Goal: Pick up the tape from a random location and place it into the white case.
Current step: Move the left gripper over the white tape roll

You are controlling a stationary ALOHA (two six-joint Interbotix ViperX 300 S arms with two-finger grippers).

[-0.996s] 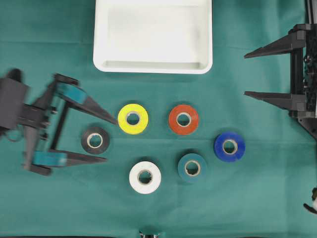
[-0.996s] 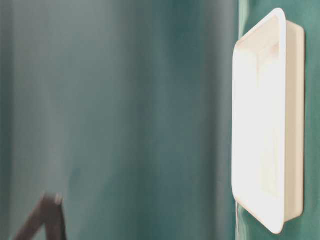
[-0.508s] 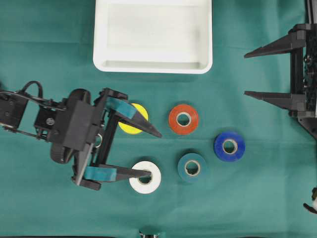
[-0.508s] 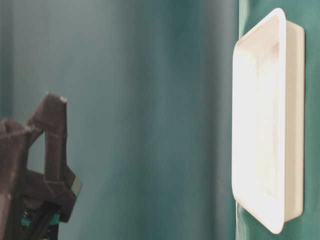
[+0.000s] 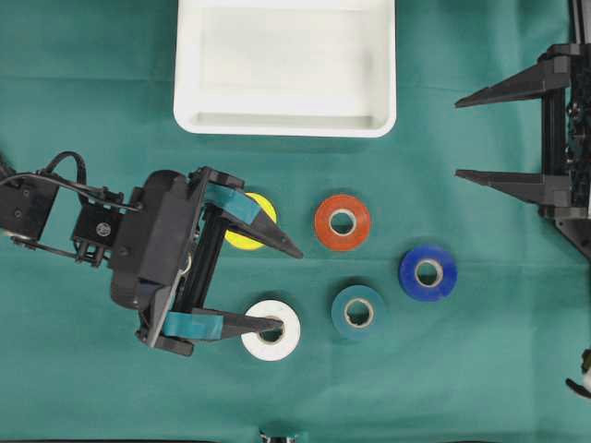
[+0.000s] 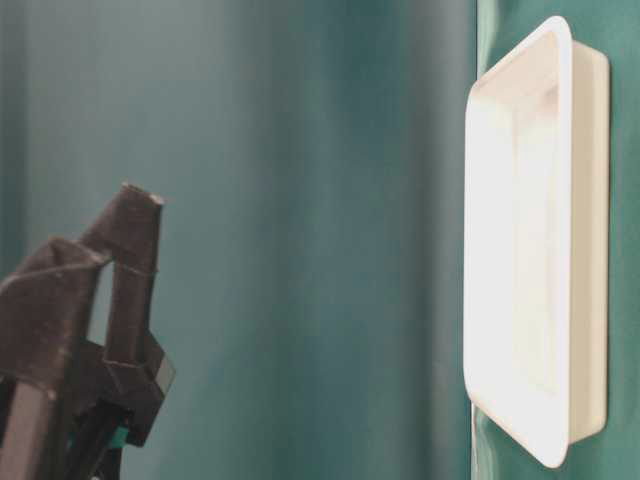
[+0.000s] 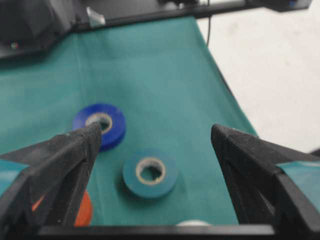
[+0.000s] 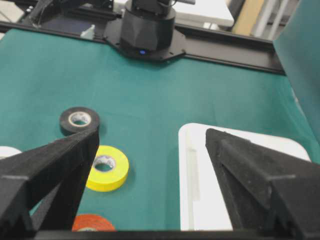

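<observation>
Tape comes first at lower centre, a white rigid light roll (image 5: 271, 330) under the wide-open left gripper (image 5: 280, 287), best pinched across its rim, the right gripper (image 5: 458, 137) open too, then the shallow white plastic case (image 5: 284, 124) at top.

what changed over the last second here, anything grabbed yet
The left gripper swung in from the left edge toward the middle, now hanging over the tapes, hiding the black roll in the overhead view and part of the yellow roll and white roll. Its jaws stayed wide open; nothing grabbed. The right gripper, the rolls and the white case kept their places.
</observation>
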